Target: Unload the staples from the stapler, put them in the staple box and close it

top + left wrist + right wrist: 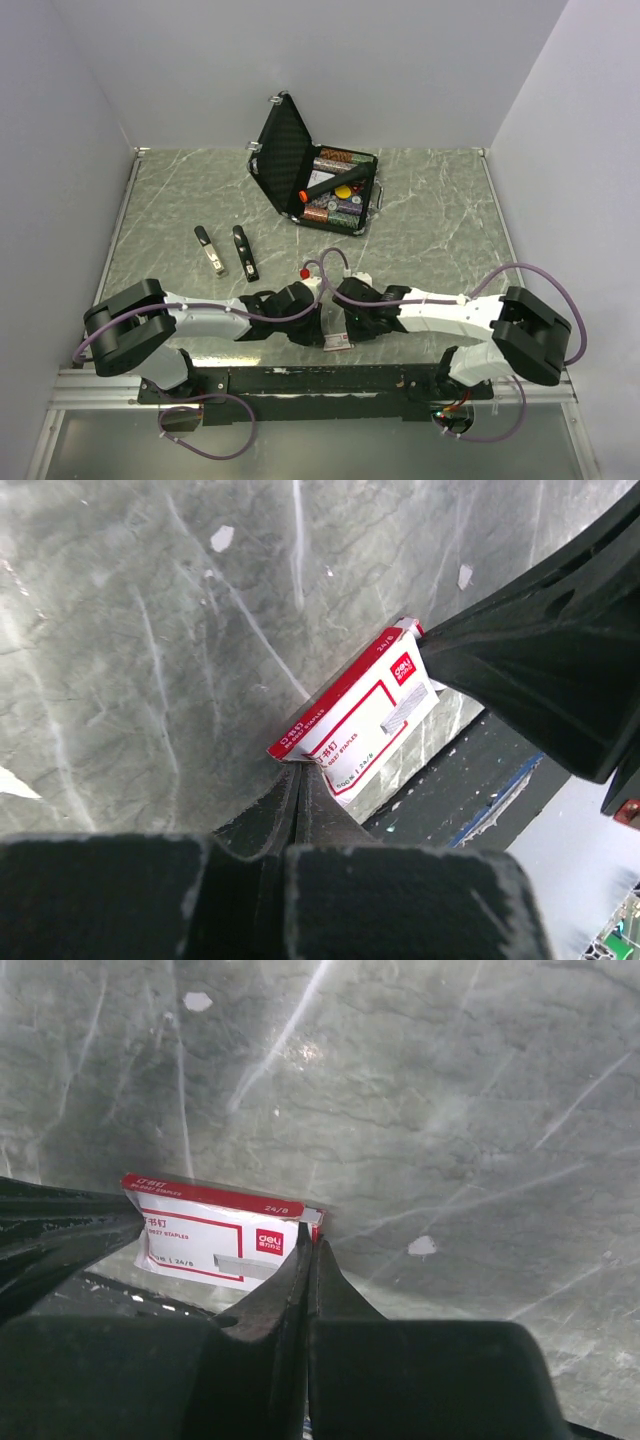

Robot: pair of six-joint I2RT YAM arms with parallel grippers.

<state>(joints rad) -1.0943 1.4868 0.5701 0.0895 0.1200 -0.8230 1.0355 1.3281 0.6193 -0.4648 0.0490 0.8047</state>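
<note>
- Nearest, at the table's [440, 210] front edge: red-and-white staple box [365, 715], lying between the two grippers.
- Left gripper [300, 780]: fingers pressed together, tips at one corner of the box.
- Right gripper [309, 1255]: fingers pressed together too, tips against the box's opposite end.
- Farther out, left of centre: black stapler [209, 249] flat on the table, well apart from both grippers, with a second black bar [245, 253] just beside it.
- Farthest: open black case [285, 150] holding stacked chips.
</note>
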